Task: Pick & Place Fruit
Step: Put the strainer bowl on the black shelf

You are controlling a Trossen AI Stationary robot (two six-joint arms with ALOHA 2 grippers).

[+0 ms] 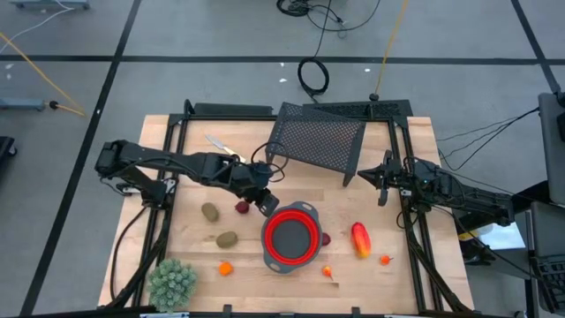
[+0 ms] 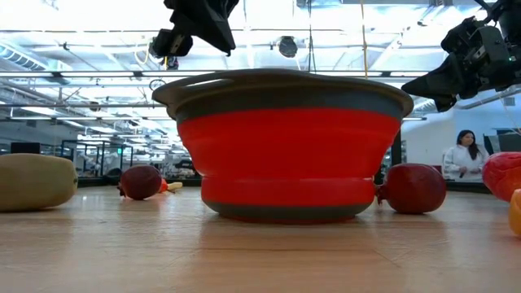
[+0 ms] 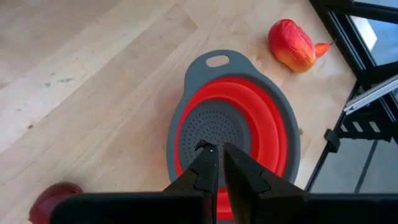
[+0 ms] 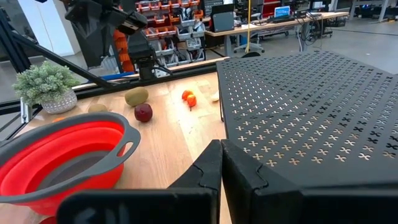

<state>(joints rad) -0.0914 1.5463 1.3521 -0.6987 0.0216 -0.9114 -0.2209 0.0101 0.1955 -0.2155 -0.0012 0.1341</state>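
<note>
Left gripper (image 1: 267, 204) over the red colander (image 1: 290, 238) rim, jaws closed, empty

The left claw (image 3: 217, 163) hangs over the near rim of a red colander (image 3: 233, 127) with a grey rim and handle tab, its two dark fingers pressed together and holding nothing. The colander sits on the pale wooden tabletop (image 3: 93, 74). Beyond it lies a red-orange fruit (image 3: 291, 45), a small orange piece (image 3: 322, 47) seemingly touching it. A dark red fruit (image 3: 53, 198) shows partly at the edge.
</note>
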